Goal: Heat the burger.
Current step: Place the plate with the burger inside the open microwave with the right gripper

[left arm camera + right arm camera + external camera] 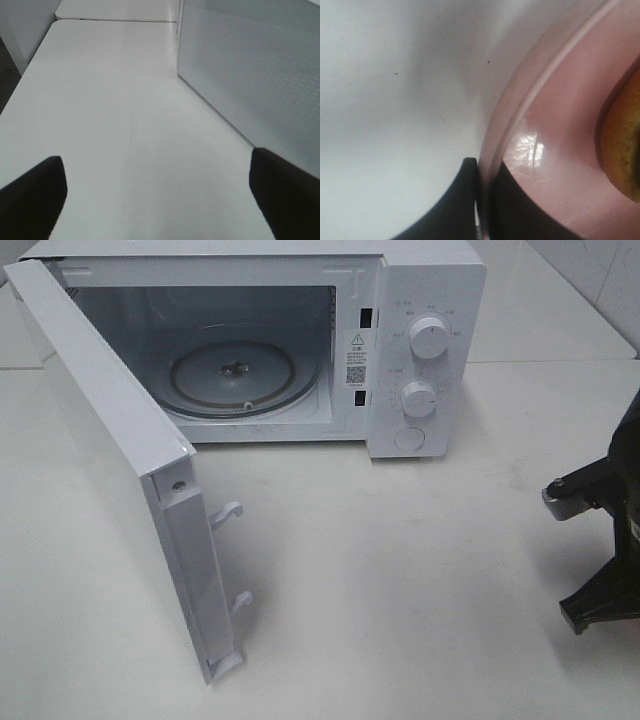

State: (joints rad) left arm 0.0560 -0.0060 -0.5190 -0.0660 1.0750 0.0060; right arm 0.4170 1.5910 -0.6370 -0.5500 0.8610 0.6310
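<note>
One microwave (420, 340), door (110, 460) open, holds glass turntable (232, 380). Pink plate (560, 125) carries burger (622, 150). Right hand (482, 200) clenched on plate rim, burger near hand, not touching. Left hand (157, 192) released over worktop (125, 100).

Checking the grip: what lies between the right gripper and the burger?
Only bare pink plate: the right gripper is shut on the plate's rim and the burger sits further in on it. The right wrist view shows this.
</note>
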